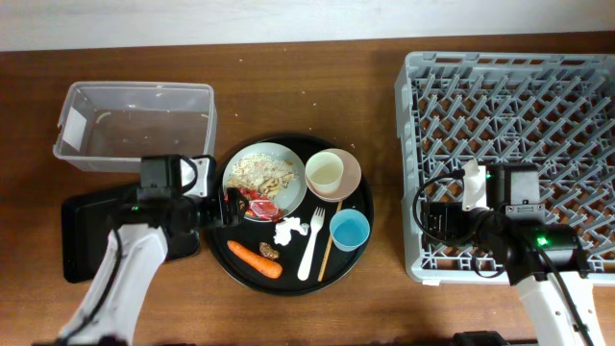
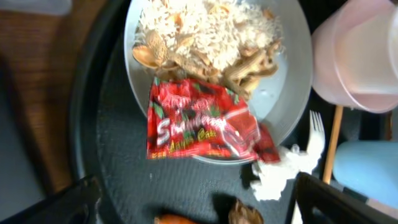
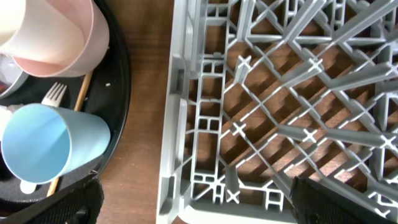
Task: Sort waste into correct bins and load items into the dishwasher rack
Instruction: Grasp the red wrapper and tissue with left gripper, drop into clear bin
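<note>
My left gripper (image 1: 231, 204) is open and empty above the round black tray, its fingers (image 2: 199, 208) spread wide just short of the crumpled red wrapper (image 2: 199, 121). The wrapper lies on the rim of the white plate (image 1: 240, 163), which holds rice-like scraps (image 2: 205, 28). The white tissue (image 1: 288, 231), brown lump (image 1: 268, 252) and carrot (image 1: 255, 258) lie in front of the plate. My right gripper (image 1: 437, 219) is open and empty over the front-left edge of the grey dishwasher rack (image 1: 509, 106), which also fills the right part of the right wrist view (image 3: 280, 93).
The clear tub (image 1: 135, 125) stands at the back left, with the shallow black tray (image 1: 82, 240) in front of it under my left arm. On the round tray (image 1: 288, 279) are the pink bowl (image 1: 351, 183) holding a white cup (image 1: 325, 171), the blue cup (image 1: 349, 230), fork (image 1: 310, 240) and chopstick (image 1: 326, 252).
</note>
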You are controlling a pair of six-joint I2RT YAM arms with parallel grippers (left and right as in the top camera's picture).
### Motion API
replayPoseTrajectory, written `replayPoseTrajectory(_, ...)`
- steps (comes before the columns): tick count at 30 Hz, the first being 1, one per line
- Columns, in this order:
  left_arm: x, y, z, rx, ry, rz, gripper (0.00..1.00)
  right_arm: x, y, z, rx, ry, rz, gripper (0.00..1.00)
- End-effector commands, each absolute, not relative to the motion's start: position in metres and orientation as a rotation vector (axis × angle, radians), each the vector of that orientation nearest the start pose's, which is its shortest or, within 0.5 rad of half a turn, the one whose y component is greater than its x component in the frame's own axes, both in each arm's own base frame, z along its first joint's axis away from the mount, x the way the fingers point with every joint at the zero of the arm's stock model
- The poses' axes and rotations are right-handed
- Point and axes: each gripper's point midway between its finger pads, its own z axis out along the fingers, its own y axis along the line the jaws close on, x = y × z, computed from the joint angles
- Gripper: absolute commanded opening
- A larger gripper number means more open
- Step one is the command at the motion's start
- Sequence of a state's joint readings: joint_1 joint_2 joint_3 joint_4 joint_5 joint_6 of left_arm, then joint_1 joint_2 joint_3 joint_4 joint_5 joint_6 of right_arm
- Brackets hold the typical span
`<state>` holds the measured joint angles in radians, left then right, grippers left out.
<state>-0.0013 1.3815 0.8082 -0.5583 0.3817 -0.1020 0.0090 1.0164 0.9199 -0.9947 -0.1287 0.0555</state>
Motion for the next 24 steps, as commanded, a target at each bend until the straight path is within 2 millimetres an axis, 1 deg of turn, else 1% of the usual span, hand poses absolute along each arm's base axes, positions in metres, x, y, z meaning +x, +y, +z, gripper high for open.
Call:
replayPoseTrajectory(1, 0.313, -0.067, 0.048, -0.086, 2.752, -0.602, 0.94, 0.248, 0.021, 0.165, 0.033, 2.636, 0.175, 0.99)
replayPoseTrajectory(2, 0.315, -0.067, 0.041, -0.089, 2.76, -0.602, 0.82, 0.248, 0.021, 0.165, 0.033, 2.637, 0.175, 0.99)
replayPoseTrajectory(3, 0.319, -0.067, 0.036, -0.089, 2.759, -0.602, 0.66, 0.248, 0.021, 0.165, 0.033, 2.637, 0.175, 0.99)
replayPoseTrajectory(4, 0.321, -0.067, 0.036, -0.087, 2.752, -0.601, 0.59, 0.248, 0.021, 0.165, 0.033, 2.637, 0.175, 0.99)
replayPoseTrajectory(5, 0.323, -0.068, 0.037, -0.083, 2.744, -0.603, 0.36, 0.248, 0.021, 0.165, 0.033, 2.636, 0.175, 0.99)
replayPoseTrajectory(6, 0.326, -0.072, 0.04, -0.069, 2.721, -0.643, 0.19, 0.248, 0.021, 0.165, 0.033, 2.636, 0.175, 0.99)
replayPoseTrajectory(7, 0.328, -0.075, 0.042, -0.06, 2.706, -0.662, 0.05, 0.248, 0.021, 0.165, 0.032, 2.635, 0.175, 0.99)
replayPoseTrajectory(8, 0.332, -0.077, 0.045, -0.05, 2.682, -0.675, 0.01, 0.249, 0.021, 0.165, 0.032, 2.635, 0.175, 0.99)
replayPoseTrajectory(11, 0.333, -0.076, 0.049, -0.047, 2.674, -0.673, 0.01, 0.249, 0.021, 0.165, 0.032, 2.634, 0.175, 0.99)
replayPoseTrajectory(12, 0.335, -0.076, 0.059, -0.041, 2.658, -0.671, 0.01, 0.249, 0.021, 0.165, 0.032, 2.634, 0.175, 0.99)
replayPoseTrajectory(13, 0.339, -0.076, 0.074, -0.031, 2.633, -0.665, 0.0, 0.249, 0.021, 0.165, 0.032, 2.634, 0.175, 0.99)
replayPoseTrajectory(14, 0.348, -0.074, 0.101, -0.013, 2.567, -0.635, 0.0, 0.249, 0.021, 0.165, 0.032, 2.634, 0.175, 0.99)
replayPoseTrajectory(15, 0.356, -0.068, 0.125, -0.006, 2.509, -0.58, 0.0, 0.249, 0.021, 0.165, 0.032, 2.634, 0.175, 0.99)
replayPoseTrajectory(16, 0.371, -0.052, 0.162, -0.022, 2.411, -0.438, 0.01, 0.249, 0.021, 0.165, 0.032, 2.634, 0.175, 0.99)
replayPoseTrajectory(18, 0.385, -0.028, 0.203, -0.07, 2.303, -0.271, 0.01, 0.249, 0.021, 0.165, 0.032, 2.634, 0.175, 0.99)
replayPoseTrajectory(19, 0.393, -0.015, 0.218, -0.104, 2.256, -0.192, 0.01, 0.249, 0.021, 0.165, 0.032, 2.634, 0.175, 0.99)
replayPoseTrajectory(20, 0.401, 0.001, 0.229, -0.147, 2.207, -0.114, 0.01, 0.249, 0.021, 0.165, 0.032, 2.634, 0.175, 0.99)
replayPoseTrajectory(21, 0.408, 0.023, 0.238, -0.211, 2.151, -0.018, 0.0, 0.249, 0.021, 0.165, 0.032, 2.635, 0.175, 0.99)
replayPoseTrajectory(22, 0.415, 0.042, 0.243, -0.257, 2.109, 0.021, 0.0, 0.248, 0.021, 0.165, 0.032, 2.635, 0.175, 0.99)
replayPoseTrajectory(23, 0.42, 0.057, 0.238, -0.293, 2.102, 0.041, 0.01, 0.249, 0.021, 0.165, 0.032, 2.635, 0.175, 0.99)
replayPoseTrajectory(24, 0.424, 0.067, 0.226, -0.318, 2.125, 0.054, 0.01, 0.248, 0.021, 0.165, 0.033, 2.636, 0.175, 0.99)
